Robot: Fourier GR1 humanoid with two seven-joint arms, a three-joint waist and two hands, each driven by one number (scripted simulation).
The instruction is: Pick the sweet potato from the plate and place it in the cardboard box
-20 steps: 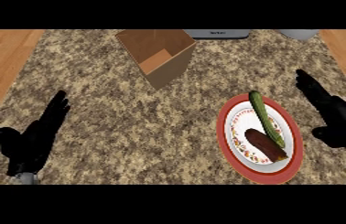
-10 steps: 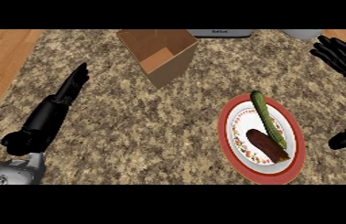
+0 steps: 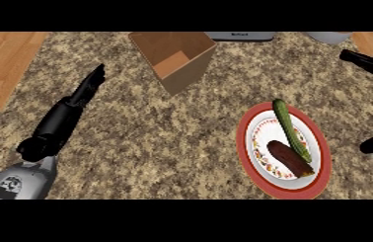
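Two things lie on the plate (image 3: 251,137): the sweet potato (image 3: 289,158), dark and stubby, and a cucumber (image 3: 290,129) touching it along its far side. I judge the pick has not begun; nothing is grasped and the sweet potato rests on the plate, well apart from the box (image 3: 179,58).

At the view's right edge only bits of my right hand (image 3: 357,58) show: a dark part beyond the plate and another scrap level with the sweet potato. I cannot tell whether it is released or clenched, and it touches nothing I can see.

My left hand (image 3: 89,84) is stretched out flat and released, fingers straight, holding nothing, over the bare surface. The box stands ahead of it and to its right, open side up and tilted; the plate lies far off to its right.

Next I would bring my right hand in over the plate and close on the sweet potato alone, keeping clear of the cucumber.
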